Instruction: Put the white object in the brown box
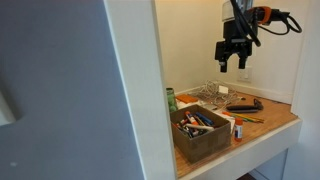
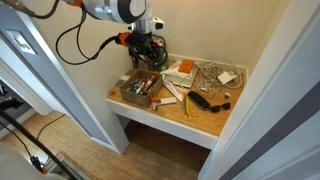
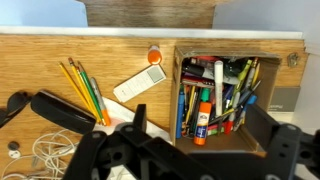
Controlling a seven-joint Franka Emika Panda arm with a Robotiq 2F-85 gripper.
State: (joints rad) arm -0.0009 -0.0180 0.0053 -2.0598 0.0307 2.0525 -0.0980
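Note:
The brown box is open-topped and full of colourful markers, pens and a glue stick. It shows in both exterior views. The white object is a flat white bar lying on the wooden desk just beside the box, next to a small orange cap. It also shows in an exterior view. My gripper hangs high above the desk, over the box and the white object, and is seen in both exterior views. Its fingers are spread open and empty.
Yellow and green pencils lie beyond the white object. A black object and a tangle of pale cables are further along. The desk sits in a narrow alcove with walls on three sides.

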